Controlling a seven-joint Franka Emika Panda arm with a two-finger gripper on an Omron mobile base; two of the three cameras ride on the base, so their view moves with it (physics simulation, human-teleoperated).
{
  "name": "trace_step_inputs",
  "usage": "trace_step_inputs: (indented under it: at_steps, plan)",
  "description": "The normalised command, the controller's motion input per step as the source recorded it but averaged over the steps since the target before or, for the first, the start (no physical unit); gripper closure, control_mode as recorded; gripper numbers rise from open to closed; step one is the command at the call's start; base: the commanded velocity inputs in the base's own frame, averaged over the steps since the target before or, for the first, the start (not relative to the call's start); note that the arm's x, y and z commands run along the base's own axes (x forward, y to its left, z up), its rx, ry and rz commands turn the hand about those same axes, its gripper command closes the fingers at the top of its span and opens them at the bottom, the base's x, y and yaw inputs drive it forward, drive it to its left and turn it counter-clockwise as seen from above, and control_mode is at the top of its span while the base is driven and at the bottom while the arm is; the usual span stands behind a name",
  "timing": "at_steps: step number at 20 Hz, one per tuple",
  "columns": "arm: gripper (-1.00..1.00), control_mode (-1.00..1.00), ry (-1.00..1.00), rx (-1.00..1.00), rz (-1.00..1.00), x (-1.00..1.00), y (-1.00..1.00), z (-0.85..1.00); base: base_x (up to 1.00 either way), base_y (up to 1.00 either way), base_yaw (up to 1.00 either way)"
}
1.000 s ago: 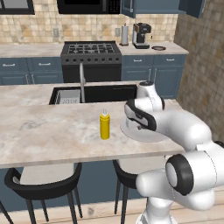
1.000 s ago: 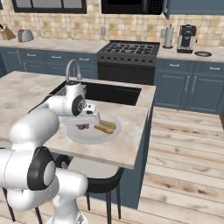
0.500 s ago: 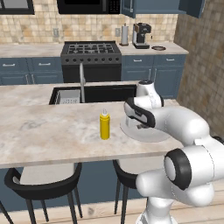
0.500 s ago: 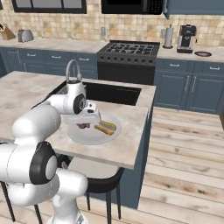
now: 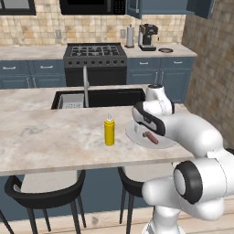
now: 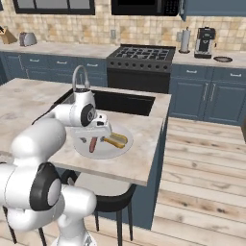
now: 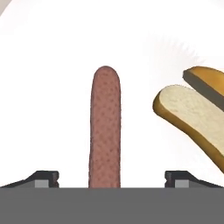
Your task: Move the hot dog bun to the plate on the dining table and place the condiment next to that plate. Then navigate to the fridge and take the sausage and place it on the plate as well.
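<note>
I have the arm folded low over the plate [image 6: 81, 149] near the dining table's [image 5: 50, 137] right end, gripper [image 7: 111, 177] pointing down, jaws spread wide, empty; the sausage [image 7: 105, 127] lies between them beside the hot dog bun [image 7: 192, 109].

The left base view looks forward and down from behind the arm's left side, across the counter [image 5: 50, 137] toward the stove [image 5: 93, 50] on the back wall. The right base view looks the same way from behind its right side. Both share the plate [image 5: 137, 139] and the sink [image 6: 129, 102]. The hand view sits very close above the plate, looking down at the sausage [image 7: 105, 131] and bun [image 7: 192, 113].
</note>
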Motion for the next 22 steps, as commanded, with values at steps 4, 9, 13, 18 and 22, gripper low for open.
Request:
trace_step_inputs:
  at_steps: [4, 9, 13, 18, 22]
  plan:
    - [-1.0, -1.0, -0.02, 0.0, 0.0, -0.35, -0.16, 0.43, 0.0, 0.0, 0.0]
    - [-1.0, -1.0, -0.05, 0.0, 0.0, -0.39, -0.17, 0.56, 0.0, 0.0, 0.0]
    - [-1.0, -1.0, -0.06, 0.0, -0.02, -0.45, -0.15, 0.55, 0.0, 0.0, 0.0]
    - [-1.0, -1.0, -0.12, 0.0, -0.02, -0.58, -0.1, 0.53, 0.0, 0.0, 0.0]
    - [-1.0, -1.0, -0.17, 0.0, 0.0, -0.7, -0.06, 0.49, 0.0, 0.0, 0.0]
